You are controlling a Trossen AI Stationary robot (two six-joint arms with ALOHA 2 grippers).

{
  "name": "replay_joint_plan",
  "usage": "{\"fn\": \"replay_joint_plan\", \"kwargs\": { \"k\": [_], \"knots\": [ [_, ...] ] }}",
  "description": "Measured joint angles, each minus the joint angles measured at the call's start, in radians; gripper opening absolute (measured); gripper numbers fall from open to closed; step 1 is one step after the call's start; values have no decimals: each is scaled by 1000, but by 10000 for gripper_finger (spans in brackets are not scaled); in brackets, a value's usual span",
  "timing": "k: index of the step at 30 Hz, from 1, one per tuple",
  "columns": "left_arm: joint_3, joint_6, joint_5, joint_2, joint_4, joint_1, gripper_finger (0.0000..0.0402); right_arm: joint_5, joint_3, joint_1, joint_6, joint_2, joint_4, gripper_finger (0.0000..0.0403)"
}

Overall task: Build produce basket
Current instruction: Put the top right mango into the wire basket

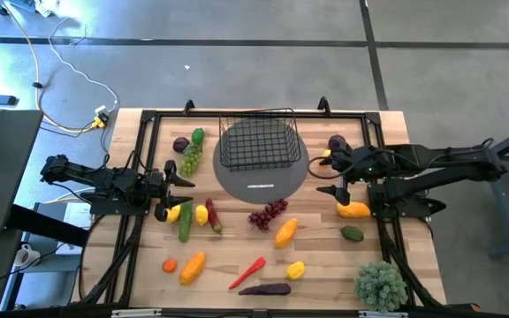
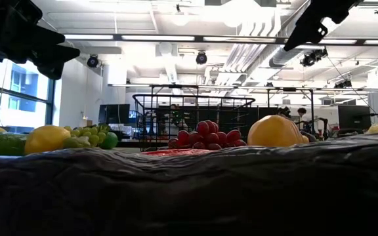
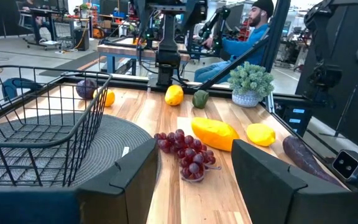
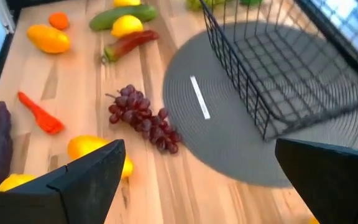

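The black wire basket (image 1: 256, 141) rests by its bottom on the far part of the grey round mat (image 1: 262, 184). Produce lies loose on the wooden table: purple grapes (image 1: 268, 213) just near of the mat, green grapes (image 1: 191, 159), a lemon (image 1: 201, 215), a cucumber (image 1: 185, 223), a red chilli (image 1: 247, 273) and an eggplant (image 1: 265, 289). My left gripper (image 1: 186, 177) stands open left of the mat, pointing level at it, with nothing between its fingers (image 3: 135, 180). My right gripper (image 1: 323, 177) is open above the mat's right edge, tilted down, with nothing between its fingers (image 4: 86, 180).
A bushy potted plant (image 1: 380, 284) stands at the near right corner. An orange fruit (image 1: 353, 210) and a green one (image 1: 352, 233) lie below the right arm. A dark frame (image 1: 148, 119) borders the table. A person (image 3: 241, 37) sits beyond the right edge.
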Motion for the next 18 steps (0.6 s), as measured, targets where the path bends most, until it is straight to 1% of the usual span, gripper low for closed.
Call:
{"fn": "replay_joint_plan", "kwargs": {
  "k": [5,11,14,18],
  "knots": [
    [0,0,0,0,0,0,193,-1,31,0,146,20,-193,397],
    [0,0,0,0,0,0,193,-7,34,0,298,20,-399,397],
    [0,0,0,0,0,0,193,-7,34,0,340,29,-452,397],
    [0,0,0,0,0,0,193,-11,34,0,350,65,-500,397]
  ]
}}
